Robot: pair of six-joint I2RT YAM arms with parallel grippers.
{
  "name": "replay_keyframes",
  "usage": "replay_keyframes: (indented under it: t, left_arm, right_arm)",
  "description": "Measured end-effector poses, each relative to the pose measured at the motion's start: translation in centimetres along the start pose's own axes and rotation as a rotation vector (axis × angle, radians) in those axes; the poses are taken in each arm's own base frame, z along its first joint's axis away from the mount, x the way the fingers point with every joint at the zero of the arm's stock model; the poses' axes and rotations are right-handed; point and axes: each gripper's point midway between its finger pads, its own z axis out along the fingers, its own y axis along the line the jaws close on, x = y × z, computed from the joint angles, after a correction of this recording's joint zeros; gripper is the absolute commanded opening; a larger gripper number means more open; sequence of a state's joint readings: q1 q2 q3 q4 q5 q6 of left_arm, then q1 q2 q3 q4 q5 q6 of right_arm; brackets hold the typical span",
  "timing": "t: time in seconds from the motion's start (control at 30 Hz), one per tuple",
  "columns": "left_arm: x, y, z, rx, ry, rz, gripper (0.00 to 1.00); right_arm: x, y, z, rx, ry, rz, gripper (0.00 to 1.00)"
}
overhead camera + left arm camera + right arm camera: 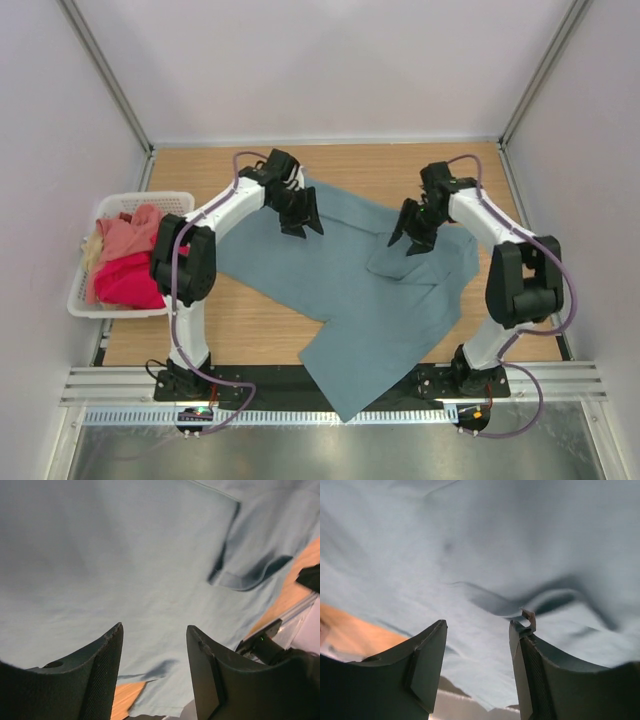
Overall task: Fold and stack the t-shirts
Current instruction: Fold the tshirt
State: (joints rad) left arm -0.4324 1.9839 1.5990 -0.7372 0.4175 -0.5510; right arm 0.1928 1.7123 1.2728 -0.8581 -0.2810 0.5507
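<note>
**Ana:** Where is the big shirt?

**Ben:** The grey-teal t-shirt (370, 300) lies spread on the table (250, 325), between the two arms. Its near end hangs over the table's front edge, onto the black rail (270, 380).

**Ana:** Can you see all of it?

**Ben:** No. The left gripper (300, 215) hides part of its far left corner. The right gripper (412, 238) hides a bit by a folded-over flap.

**Ana:** Are the jaws holding it?

**Ben:** No. Both pairs stand apart, with only cloth showing below the gap. The tips do not touch the cloth.

**Ana:** And the other shirts?

**Ben:** They are bunched in the white basket (170, 198) at the left edge. There is a salmon pink shirt (125, 238), a crimson-pink shirt (128, 282) and a peek of a cream shirt (92, 250). The left arm's elbow hides the basket's right side.

**Ana:** Where is there room?

**Ben:** There is bare wood along the far wall, and some at the near left between basket and shirt. On the right, the shirt reaches close to the right arm.
</note>
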Motion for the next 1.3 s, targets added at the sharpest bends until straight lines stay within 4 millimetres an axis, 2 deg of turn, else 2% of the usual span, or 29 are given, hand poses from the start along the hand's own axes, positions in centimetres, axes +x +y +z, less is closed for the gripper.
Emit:
replay_keyframes:
  t: [0.1, 0.17, 0.23, 0.3, 0.33, 0.37, 0.43, 0.63, 0.77, 1.0, 1.1, 1.3]
  left_arm:
    - [1.3, -3.0, 0.9, 0.041, 0.027, 0.058, 0.56]
    - [2.3, -5.3, 1.8, 0.075, 0.05, 0.102, 0.55]
    - [3.1, -7.1, 2.8, 0.102, 0.071, 0.137, 0.55]
    - [3.9, -8.7, 4.1, 0.125, 0.095, 0.166, 0.55]
    - [4.2, -9.2, 4.7, 0.132, 0.107, 0.174, 0.55]
    - [4.4, -9.5, 5.3, 0.135, 0.117, 0.179, 0.55]
    - [4.6, -9.6, 6.6, 0.13, 0.133, 0.178, 0.52]
    - [4.4, -9.2, 9.3, 0.113, 0.159, 0.161, 0.46]
    - [4.5, -9.0, 10.2, 0.107, 0.172, 0.16, 0.46]
    - [5.8, -9.9, 11.6, 0.111, 0.198, 0.185, 0.43]
    - [6.6, -10.1, 12.0, 0.107, 0.216, 0.193, 0.41]
    - [7.1, -10.2, 12.2, 0.107, 0.229, 0.196, 0.38]
  right_arm:
    - [-1.4, -4.0, -2.8, 0.056, -0.109, 0.093, 0.56]
    - [-1.2, -6.9, -4.0, 0.06, -0.149, 0.195, 0.54]
    - [-0.1, -9.6, -4.0, 0.079, -0.143, 0.303, 0.56]
    - [1.6, -11.0, -3.0, 0.093, -0.097, 0.371, 0.6]
    - [2.4, -11.3, -2.4, 0.097, -0.067, 0.386, 0.61]
    - [3.0, -11.3, -2.0, 0.097, -0.046, 0.396, 0.67]
    - [3.4, -11.3, -1.8, 0.095, -0.03, 0.401, 0.7]
    - [1.8, -11.4, -2.4, 0.095, -0.07, 0.352, 0.7]
    - [0.8, -11.3, -2.2, 0.087, -0.079, 0.309, 0.67]
    - [0.7, -11.7, -1.0, 0.086, -0.039, 0.233, 0.64]
    - [0.2, -11.3, -1.0, 0.081, -0.047, 0.186, 0.63]
    - [-0.4, -9.6, -0.1, 0.07, -0.046, 0.08, 0.59]
